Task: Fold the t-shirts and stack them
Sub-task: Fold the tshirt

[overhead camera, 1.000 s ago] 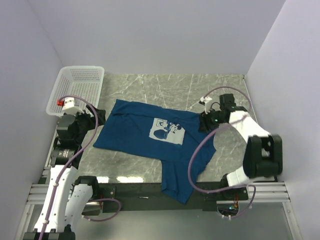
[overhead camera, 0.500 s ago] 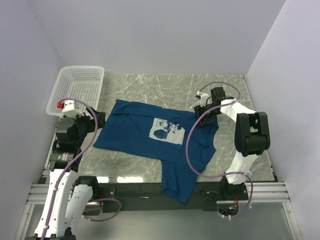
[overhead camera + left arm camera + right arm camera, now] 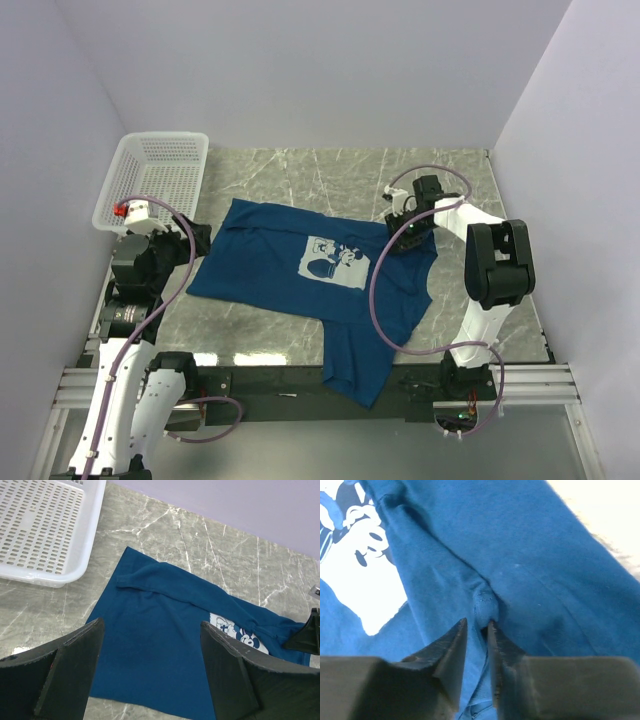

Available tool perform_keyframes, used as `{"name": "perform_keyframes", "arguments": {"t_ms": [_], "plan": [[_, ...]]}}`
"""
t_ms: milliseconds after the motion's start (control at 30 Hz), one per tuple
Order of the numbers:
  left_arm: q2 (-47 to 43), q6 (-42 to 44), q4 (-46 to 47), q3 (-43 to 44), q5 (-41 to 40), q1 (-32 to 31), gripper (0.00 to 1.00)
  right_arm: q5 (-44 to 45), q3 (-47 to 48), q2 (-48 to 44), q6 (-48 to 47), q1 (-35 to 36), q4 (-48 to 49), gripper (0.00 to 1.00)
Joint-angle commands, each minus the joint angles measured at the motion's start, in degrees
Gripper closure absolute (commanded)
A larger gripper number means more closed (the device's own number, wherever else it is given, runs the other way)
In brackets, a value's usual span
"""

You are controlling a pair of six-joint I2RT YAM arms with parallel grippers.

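While the marble table (image 3: 300, 170) took up about a third of the overhead view, the dark blue t-shirt (image 3: 270, 265) lay across its middle, not yet folded, chest upward. One end trailed over the near edge between the two arm bases, and its far edge was doubled into a soft ridge. The white mesh basket (image 3: 160, 165) stood at the far left corner, near the shirt but apart from it. The left gripper (image 3: 151, 630) hung above the shirt's left side with its jaws wide apart and nothing between them. The right gripper (image 3: 476, 625) was down on the cloth at the shirt's far right, just beside the pale cartoon print (image 3: 335, 262). Its jaws stood almost together, nipping a small pucker (image 3: 485, 605) of fabric at their tips. The shirt looked light, limp and easily creased, so it would likely sag and drag rather than hold any shape. A pinch through one layer might slip or lift only a peak. Taking it at two well-spaced points along a hem or shoulder seam, one per gripper, seemed the surer hold. The overhanging part would probably need drawing back onto the table first.
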Motion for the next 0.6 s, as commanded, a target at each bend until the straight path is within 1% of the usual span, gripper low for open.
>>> {"name": "perform_keyframes", "arguments": {"t_ms": [0,33,133,233,300,333,433,500,533,567], "plan": [[-0.6,1.1,0.9,-0.3,0.9,0.2,0.17,-2.3,0.5,-1.7,-1.8,0.7,-1.2,0.76],[-0.6,1.1,0.9,-0.2,0.9,0.2,0.17,-2.3,0.3,-2.6,-2.1,0.8,-1.3,0.86],[-0.7,1.1,0.9,-0.2,1.0,0.2,0.17,-1.7,-1.0,-5.3,-3.4,1.6,-1.4,1.0],[-0.8,0.9,0.9,-0.2,0.8,0.2,0.17,-2.2,-3.0,-9.2,-6.2,3.7,-2.3,1.0],[-0.8,0.9,1.0,-0.3,1.0,0.2,0.17,-4.5,-4.5,-11.1,-8.0,5.5,-4.4,1.0],[-0.8,0.8,1.0,-0.3,0.9,0.2,0.17,-5.5,-4.8,-12.5,-10.3,8.1,-5.3,1.0],[-0.6,0.8,1.0,-0.3,1.0,0.2,0.17,-9.3,-6.1,-14.4,-14.9,12.7,-9.4,1.0],[-0.6,0.8,1.0,-0.3,0.9,0.2,0.17,-9.7,-6.4,-14.5,-16.6,18.3,-11.8,1.0],[-0.6,0.8,1.0,-0.3,0.9,0.2,0.17,-8.6,-6.0,-13.8,-17.7,21.4,-12.7,0.86],[-0.6,0.8,0.9,-0.3,0.9,0.2,0.17,-8.1,-5.8,-13.4,-18.2,22.6,-13.5,0.75]]}}
